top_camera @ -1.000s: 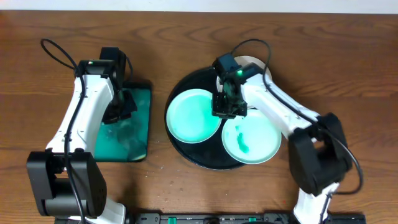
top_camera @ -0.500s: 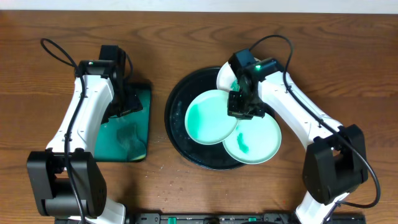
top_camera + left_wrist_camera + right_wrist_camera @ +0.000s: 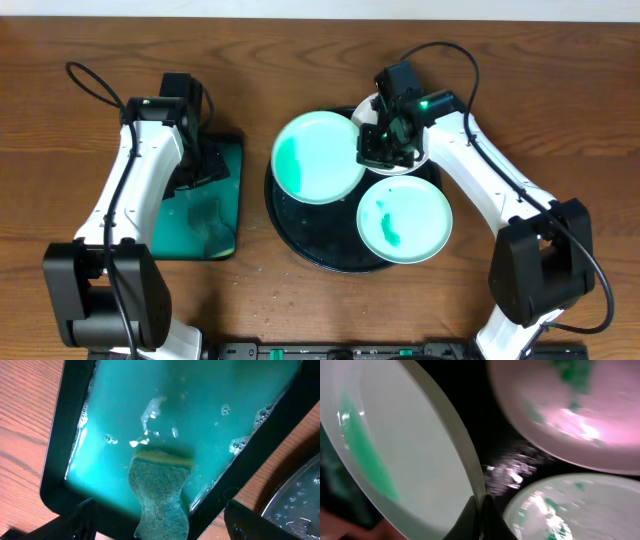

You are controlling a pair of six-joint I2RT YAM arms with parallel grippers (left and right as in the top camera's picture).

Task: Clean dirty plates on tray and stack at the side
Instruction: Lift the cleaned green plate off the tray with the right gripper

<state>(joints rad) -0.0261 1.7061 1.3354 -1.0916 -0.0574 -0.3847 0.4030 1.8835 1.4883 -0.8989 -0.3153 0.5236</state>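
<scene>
My right gripper (image 3: 372, 150) is shut on the rim of a pale-mint dirty plate (image 3: 318, 157) with a green smear on its left. I hold it over the upper left of the round black tray (image 3: 300, 230), its edge past the rim. In the right wrist view the jaws pinch that plate (image 3: 395, 450) at my right gripper (image 3: 481, 510). A second smeared plate (image 3: 404, 220) lies at the tray's lower right. A third plate (image 3: 408, 162) is mostly hidden under the right arm. My left gripper (image 3: 162, 527) is open above a green sponge (image 3: 160, 485), both fingers apart from it.
The sponge lies in foamy water in a green rectangular tray (image 3: 215, 210) with a black rim (image 3: 57, 460), left of the round tray. The left arm hangs over its upper part. Black cables loop behind both arms. Bare wood table (image 3: 520, 100) surrounds everything.
The right gripper has carried the smeared plate from the tray's left half, first rightward, then up and left past the rim. The left arm has barely moved.
</scene>
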